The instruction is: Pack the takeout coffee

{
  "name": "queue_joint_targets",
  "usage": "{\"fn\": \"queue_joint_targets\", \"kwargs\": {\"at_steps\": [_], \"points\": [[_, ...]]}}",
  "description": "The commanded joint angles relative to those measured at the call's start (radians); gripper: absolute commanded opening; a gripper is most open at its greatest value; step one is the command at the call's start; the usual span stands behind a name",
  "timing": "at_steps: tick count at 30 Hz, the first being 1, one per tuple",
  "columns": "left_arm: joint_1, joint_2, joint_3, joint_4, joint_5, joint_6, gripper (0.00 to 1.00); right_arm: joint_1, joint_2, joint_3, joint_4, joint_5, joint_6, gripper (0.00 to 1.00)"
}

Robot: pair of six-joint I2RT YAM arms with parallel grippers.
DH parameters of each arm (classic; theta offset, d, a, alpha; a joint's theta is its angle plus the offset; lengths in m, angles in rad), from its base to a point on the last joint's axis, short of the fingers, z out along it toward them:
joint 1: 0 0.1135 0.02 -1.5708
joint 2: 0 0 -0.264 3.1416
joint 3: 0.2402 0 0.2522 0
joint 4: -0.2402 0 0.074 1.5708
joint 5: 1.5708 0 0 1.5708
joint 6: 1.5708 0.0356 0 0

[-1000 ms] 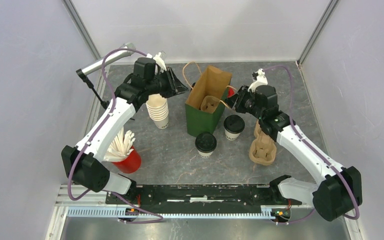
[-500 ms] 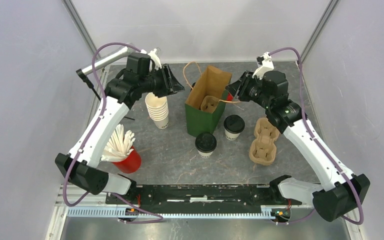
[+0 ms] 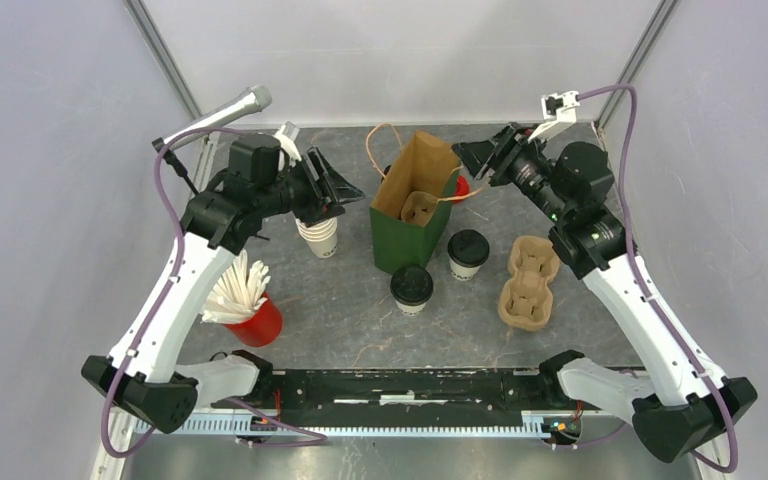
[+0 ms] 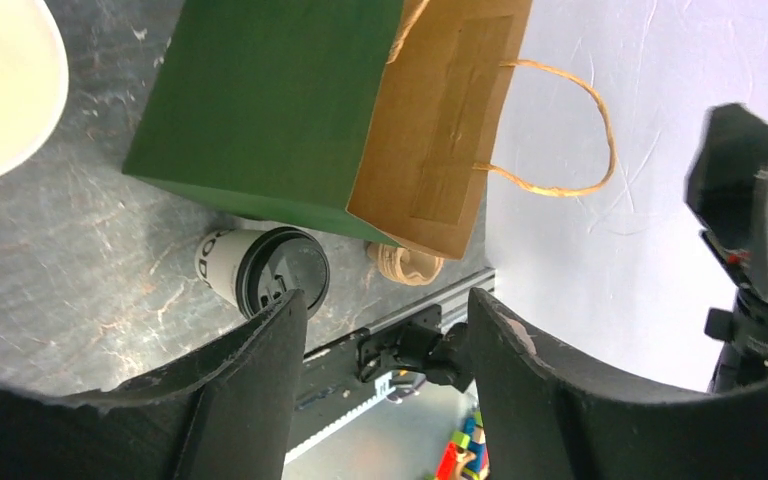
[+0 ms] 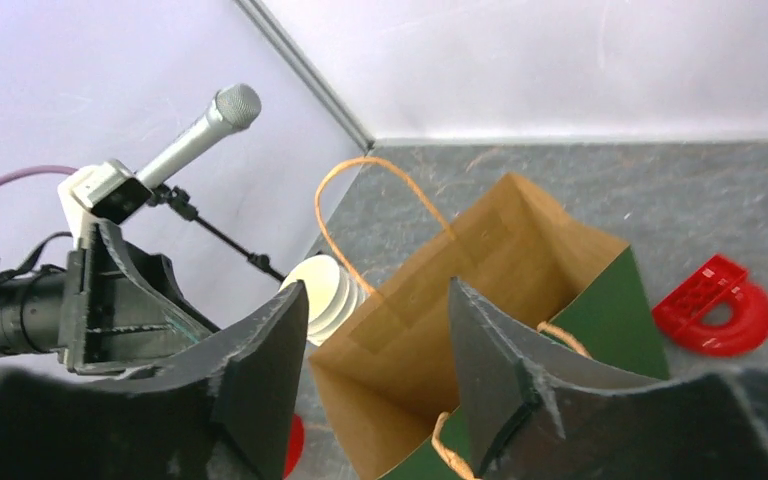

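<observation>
Two takeout coffees stand on the mottled, stone-grey tabletop just below the middle of the overhead view. The lower-left coffee cup and the upper-right coffee cup are each smooth cream paper with dark print under a round black plastic lid. Both stand upright, long axis vertical, lids facing up, near each other but not touching, just in front of the single paper bag. The bag is matte green outside and kraft brown inside, with twisted cord handles and an open mouth. One moulded pulp carrier sits inside it, and a second pulp carrier, with rounded wells, lies to the right of the cups. One stack of lidless cups and one red cup of white sticks stand at left. The left gripper hangs over the stack, its fingers spread with nothing between them. The right gripper, at the bag's upper right, also has its fingers parted and empty.
</observation>
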Motion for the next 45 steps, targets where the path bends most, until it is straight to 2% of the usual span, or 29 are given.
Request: {"fn": "queue_joint_targets", "kwargs": {"at_steps": [1, 5, 9, 16, 21, 22, 25, 31, 37, 45], "points": [[-0.024, 0.047, -0.018, 0.066, 0.026, -0.146, 0.68, -0.001, -0.002, 0.103, -0.034, 0.091, -0.124, 0.63], [-0.092, 0.099, -0.012, 0.076, -0.014, -0.182, 0.70, -0.002, 0.082, 0.208, -0.166, 0.113, -0.336, 0.77], [-0.134, 0.143, -0.009, 0.071, -0.017, -0.203, 0.71, -0.002, 0.166, 0.318, -0.286, 0.141, -0.432, 0.81], [-0.155, 0.207, -0.010, 0.100, -0.050, -0.252, 0.71, -0.003, 0.061, 0.151, -0.223, 0.147, -0.420, 0.82], [-0.178, 0.242, -0.003, 0.068, -0.118, -0.250, 0.68, -0.003, 0.043, 0.138, -0.253, 0.148, -0.425, 0.82], [-0.178, 0.250, 0.005, 0.068, -0.125, -0.237, 0.64, -0.002, 0.040, 0.139, -0.259, 0.147, -0.424, 0.82], [-0.178, 0.271, 0.050, 0.044, -0.157, -0.173, 0.48, -0.002, 0.035, 0.157, -0.292, 0.147, -0.419, 0.82], [-0.171, 0.321, 0.143, 0.014, -0.139, 0.000, 0.25, -0.003, -0.012, 0.154, -0.389, 0.139, -0.356, 0.81], [-0.155, 0.339, 0.214, -0.071, -0.126, 0.193, 0.23, -0.003, -0.069, 0.136, -0.445, 0.160, -0.319, 0.83], [-0.142, 0.302, 0.165, 0.004, -0.048, 0.474, 0.24, -0.003, 0.021, 0.133, -0.413, 0.149, -0.360, 0.80]]}}
